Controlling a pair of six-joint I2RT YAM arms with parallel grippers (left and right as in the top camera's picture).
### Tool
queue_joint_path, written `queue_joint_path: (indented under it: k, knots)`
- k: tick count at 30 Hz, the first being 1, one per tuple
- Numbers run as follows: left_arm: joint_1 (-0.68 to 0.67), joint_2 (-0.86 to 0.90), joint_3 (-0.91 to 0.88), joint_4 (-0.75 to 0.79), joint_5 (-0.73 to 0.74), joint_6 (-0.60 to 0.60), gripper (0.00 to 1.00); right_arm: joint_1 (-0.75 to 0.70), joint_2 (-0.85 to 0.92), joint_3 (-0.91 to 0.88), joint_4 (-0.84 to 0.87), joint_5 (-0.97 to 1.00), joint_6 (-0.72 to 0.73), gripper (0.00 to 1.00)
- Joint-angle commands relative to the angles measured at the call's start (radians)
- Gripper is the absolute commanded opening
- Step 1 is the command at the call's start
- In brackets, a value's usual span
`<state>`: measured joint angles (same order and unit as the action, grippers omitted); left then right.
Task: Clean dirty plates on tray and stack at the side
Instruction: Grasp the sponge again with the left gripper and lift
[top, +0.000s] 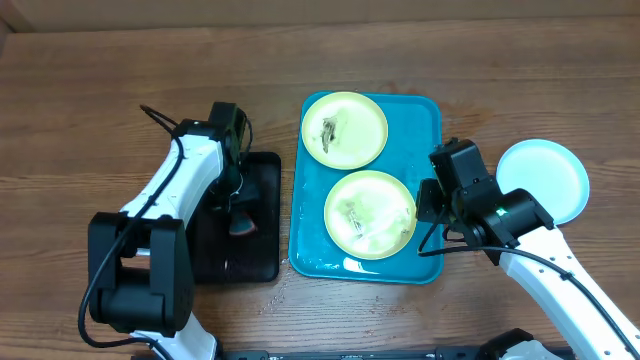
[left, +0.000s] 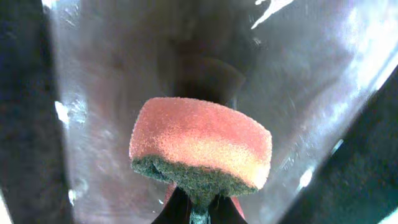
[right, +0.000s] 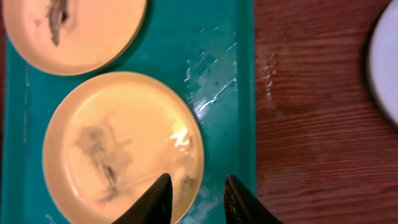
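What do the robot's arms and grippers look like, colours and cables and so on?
Both arms have white shells on the long links and black blocky joint housings. The left arm carries a thin black cable looping off it; the right arm has one too, plus a small green light. The right gripper has dark, tapered fingers.

L arm: my white-and-black left arm (top: 175, 185) bent, reaching forward | L grip: my black left gripper (top: 238, 215) points down, clamped on an orange-red sponge (left: 199, 146) | R arm: my white-and-black right arm (top: 545, 255) angled inward | R grip: my black right gripper (right: 198, 202) points down, fingers apart, holding nothing
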<state>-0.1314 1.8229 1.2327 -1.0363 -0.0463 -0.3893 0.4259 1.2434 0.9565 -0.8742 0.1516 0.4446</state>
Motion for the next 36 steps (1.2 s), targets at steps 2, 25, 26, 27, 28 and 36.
queue_joint_path:
  k: [2, 25, 26, 27, 28, 36]
  knots:
    - [-0.01, -0.016, -0.066, 0.083, -0.056, -0.008, 0.04, -0.014, 0.032, 0.01, 0.015, 0.12, 0.025, 0.33]
    - [-0.021, -0.057, 0.217, -0.14, 0.051, 0.006, 0.04, -0.035, 0.337, -0.008, 0.135, -0.08, -0.008, 0.45]
    - [-0.023, -0.064, 0.252, -0.158, 0.068, 0.01, 0.04, -0.035, 0.34, -0.014, 0.149, -0.08, -0.008, 0.45]
    - [-0.027, -0.072, 0.292, -0.175, 0.088, 0.015, 0.04, -0.035, 0.341, -0.021, 0.169, -0.08, -0.008, 0.45]
    - [-0.033, -0.078, 0.327, -0.191, 0.113, 0.026, 0.04, -0.035, 0.344, -0.028, 0.192, -0.081, -0.008, 0.45]
    - [-0.117, -0.084, 0.437, -0.199, 0.213, 0.045, 0.04, -0.035, 0.411, -0.06, 0.345, -0.101, -0.083, 0.41]
